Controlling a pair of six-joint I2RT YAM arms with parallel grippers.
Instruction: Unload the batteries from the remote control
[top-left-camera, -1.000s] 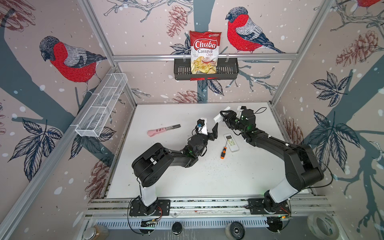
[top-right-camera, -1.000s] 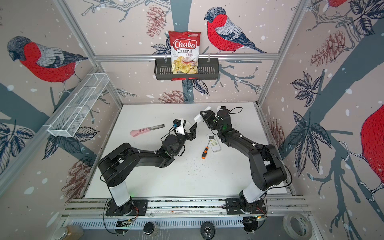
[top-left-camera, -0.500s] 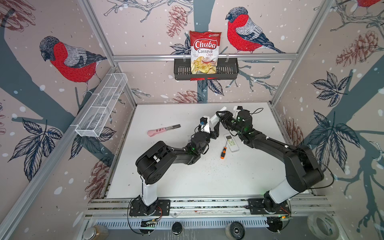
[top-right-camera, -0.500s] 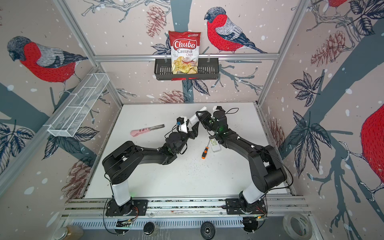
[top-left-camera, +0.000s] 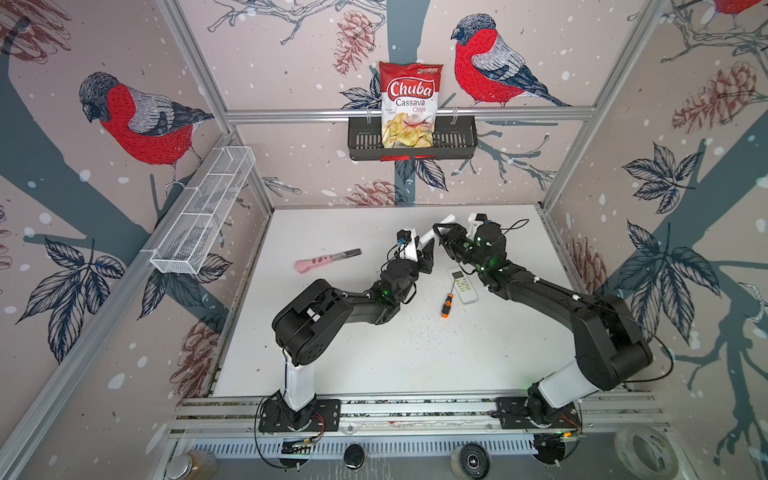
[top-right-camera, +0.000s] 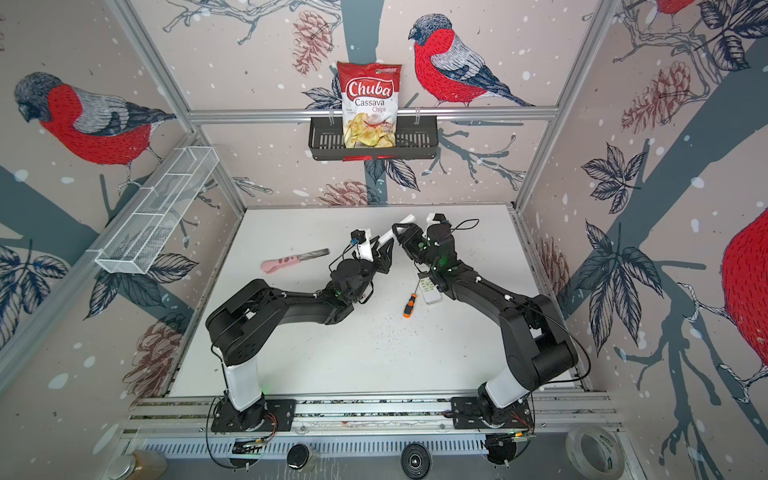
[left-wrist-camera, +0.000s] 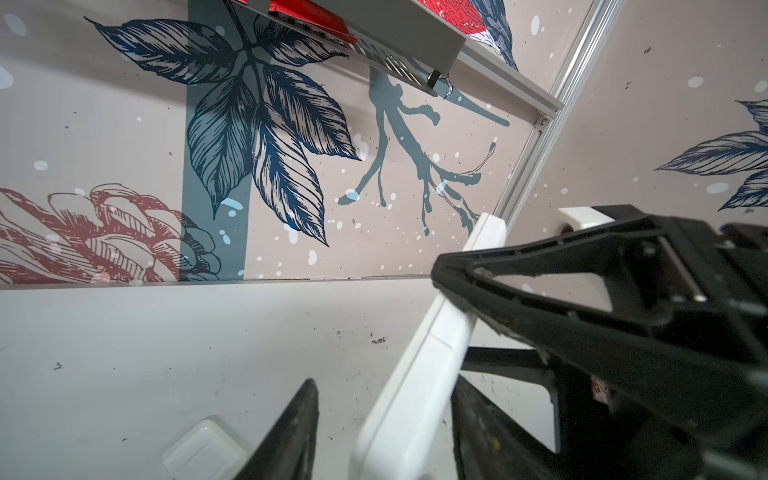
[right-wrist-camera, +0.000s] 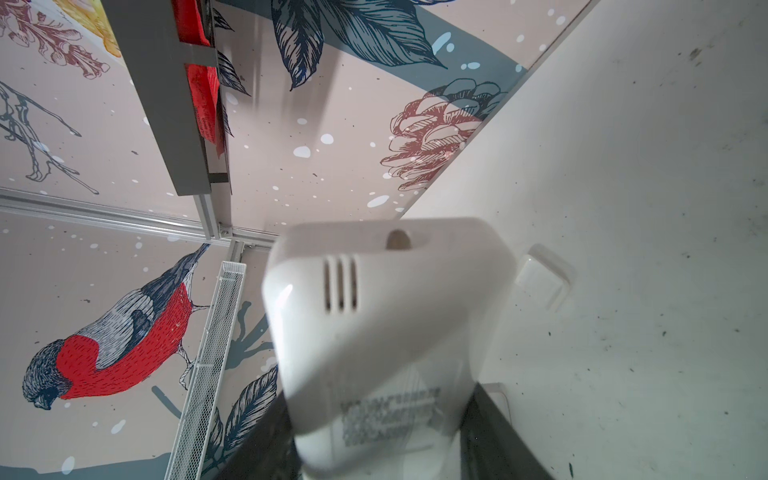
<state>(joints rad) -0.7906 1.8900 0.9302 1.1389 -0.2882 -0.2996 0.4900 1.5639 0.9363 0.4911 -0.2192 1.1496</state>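
Note:
My right gripper (top-left-camera: 439, 232) (top-right-camera: 398, 231) (right-wrist-camera: 376, 419) is shut on a white remote control (top-left-camera: 447, 220) (top-right-camera: 405, 219) (right-wrist-camera: 374, 316) and holds it tilted in the air over the back of the table. My left gripper (top-left-camera: 428, 249) (top-right-camera: 384, 249) (left-wrist-camera: 384, 388) is open, with its jaws standing around the remote's (left-wrist-camera: 419, 374) lower end. In the left wrist view one finger (left-wrist-camera: 299, 415) is clearly apart from the remote and the other is close beside it. No batteries show in any view. A small white cover piece (left-wrist-camera: 203, 451) (right-wrist-camera: 540, 276) lies flat on the table.
A second white remote (top-left-camera: 462, 285) (top-right-camera: 428, 291) and an orange-and-black screwdriver (top-left-camera: 446, 305) (top-right-camera: 409, 305) lie on the table beside the right arm. A pink-handled knife (top-left-camera: 326, 261) (top-right-camera: 293, 260) lies at the left. A black basket (top-left-camera: 453, 141) with a chips bag hangs on the back wall.
My left gripper has come up to the held remote and its jaws have narrowed around the remote's lower end. The right gripper has shifted the remote slightly toward the left arm.

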